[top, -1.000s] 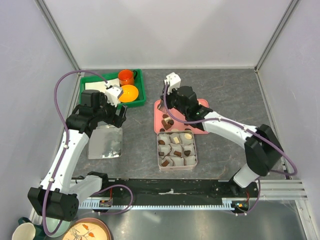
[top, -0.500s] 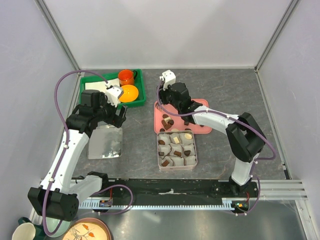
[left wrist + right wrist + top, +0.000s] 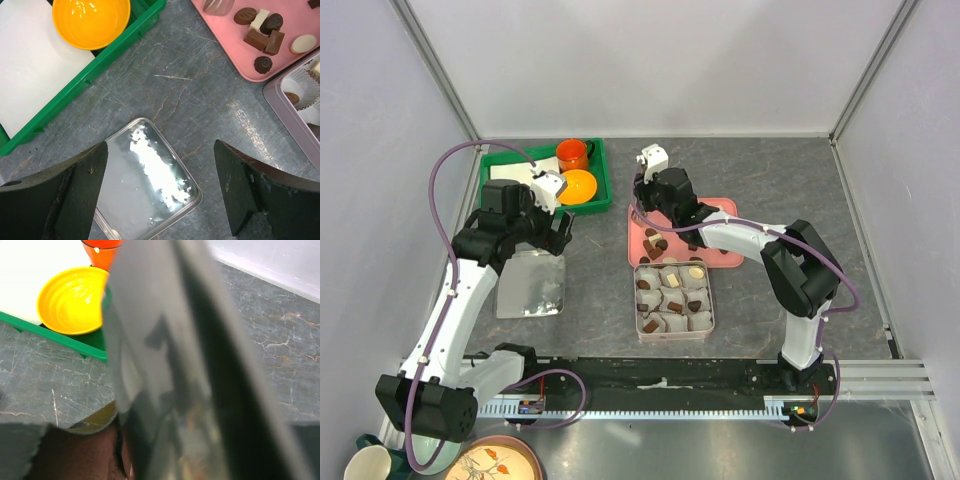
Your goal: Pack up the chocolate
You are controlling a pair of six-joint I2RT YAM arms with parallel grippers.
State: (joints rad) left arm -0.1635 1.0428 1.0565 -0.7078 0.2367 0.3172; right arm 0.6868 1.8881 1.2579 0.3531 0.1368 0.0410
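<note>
- Left arm: rises from its base, wrist tipped downward. The left pincer (image 3: 552, 228) hangs above the table (image 3: 200, 85), released, its fingers (image 3: 85, 190) spread wide with nothing between them.
- Under the left pincer: shiny metal lid (image 3: 150, 185), flat on the table. Its far corner lies between the fingers, untouched.
- Ahead-left of the left pincer: green tray (image 3: 125, 45), its rim near the lid's far corner, with a yellow bowl (image 3: 91, 20) inside.
- Ahead-right of the left pincer: pink tray (image 3: 295, 20) carrying loose chocolate (image 3: 262, 37), mostly dark pieces and two pale. Bare table lies between lid and pink tray.
- Right arm: reaches forward and across to the left. The right pincer (image 3: 642, 205) is held well above the pink tray's far-left corner. It is partly closed; its own camera gives only a blurred grey shape.
- Behind the right pincer, toward the bases: tin (image 3: 713, 312), just beside the pink tray's near edge, with more chocolate seated in its paper cups.
- Room: open table to the right of the right pincer, up to the walls. The green tray stands near on its left.
</note>
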